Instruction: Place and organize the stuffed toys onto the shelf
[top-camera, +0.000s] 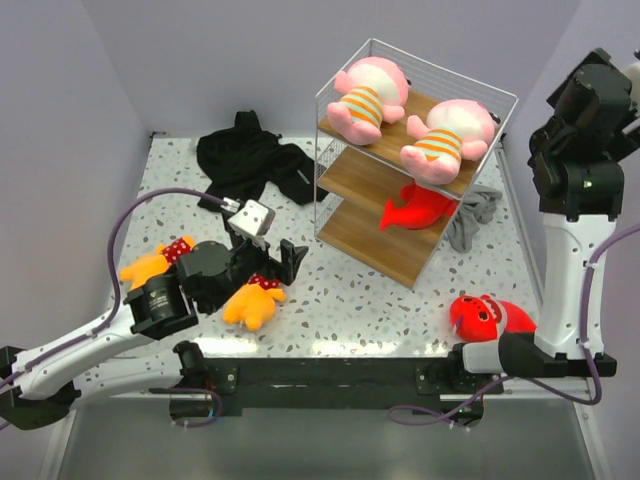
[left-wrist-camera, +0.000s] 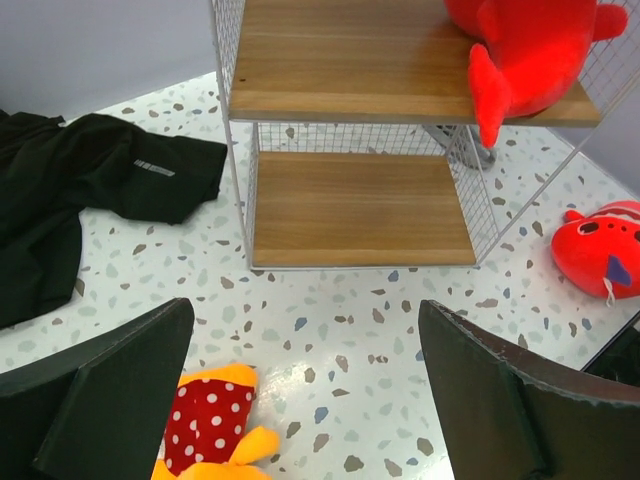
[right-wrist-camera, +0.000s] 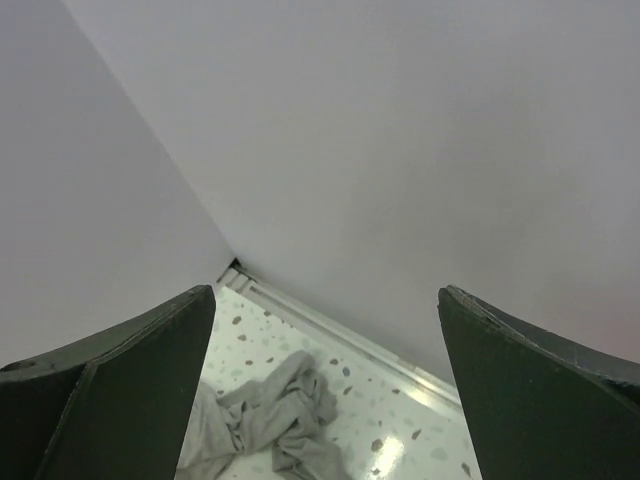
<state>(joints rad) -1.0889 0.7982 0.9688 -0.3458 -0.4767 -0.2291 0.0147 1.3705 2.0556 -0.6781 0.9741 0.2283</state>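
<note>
You have a speckled tabletop (top-camera: 380, 300) walled in on three sides, and the biggest thing on it is the shelf (top-camera: 355, 180), a white wire rack with three wooden boards that stands toward the far right corner. Your left arm (top-camera: 90, 335) reaches in from the near left corner; the left gripper (top-camera: 268, 262) hangs with its fingers spread wide and nothing between them, well above the tabletop's middle near the shelf. Your right arm (top-camera: 565, 270) stands tall at the right edge, and the right gripper (right-wrist-camera: 327, 295) is raised, fingers likewise wide apart and empty, facing the far right corner. A black garment (top-camera: 250, 160) lies crumpled near the far edge, left of the shelf. A grey cloth (top-camera: 470, 215) sits bunched between the shelf and the right edge. Two pink toys (top-camera: 365, 100) (top-camera: 447, 135) lie side by side on the top board. One red fish toy (top-camera: 415, 208) rests on the middle board; the other red fish toy (top-camera: 485, 313) lies near the near right corner, beside the right arm's base. One orange toy (top-camera: 253, 303) lies under the left gripper, and a second orange toy (top-camera: 155, 262) lies near the left edge, partly behind the left arm.
</note>
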